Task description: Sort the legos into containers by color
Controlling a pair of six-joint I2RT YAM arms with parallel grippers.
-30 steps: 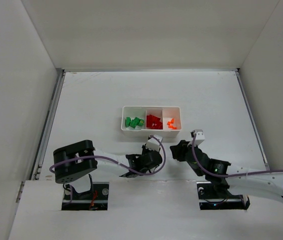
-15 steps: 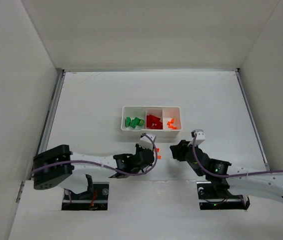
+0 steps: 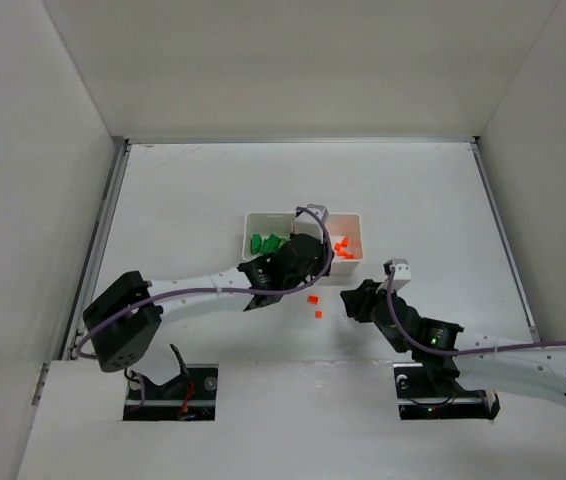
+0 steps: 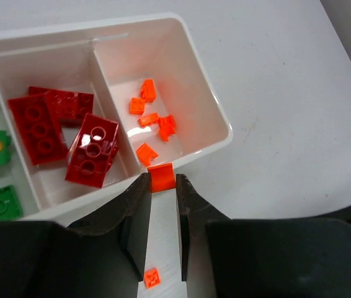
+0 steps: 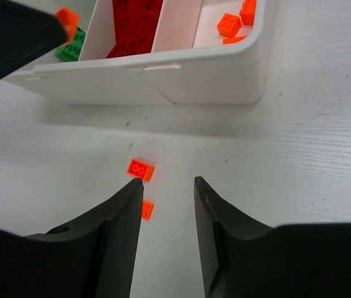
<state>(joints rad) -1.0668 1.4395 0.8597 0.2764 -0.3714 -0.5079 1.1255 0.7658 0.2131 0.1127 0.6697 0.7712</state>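
Observation:
The white tray (image 3: pixel 263 214) holds green bricks (image 3: pixel 266 243) on the left, red bricks (image 4: pixel 45 118) in the middle and tiny orange pieces (image 4: pixel 157 121) on the right. My left gripper (image 3: pixel 318 242) is over the tray's near rim (image 4: pixel 225 133), above the orange compartment. It (image 4: pixel 161 180) is shut on a small orange piece (image 4: pixel 161 176). Two orange pieces (image 3: pixel 313 299) (image 3: pixel 318 314) lie on the table in front of the tray. My right gripper (image 5: pixel 168 183) is open and empty, low over the table, with both pieces (image 5: pixel 141 169) (image 5: pixel 147 210) by its left finger.
The tray's near wall (image 5: pixel 213 81) stands just beyond my right gripper. The left gripper's dark body (image 5: pixel 14 31) fills the upper left of the right wrist view. White walls enclose the table on three sides.
My left gripper has swung from the table in front of the tray up to the tray's near rim, carrying an orange piece. Two orange pieces show where it was. The right arm has barely moved.

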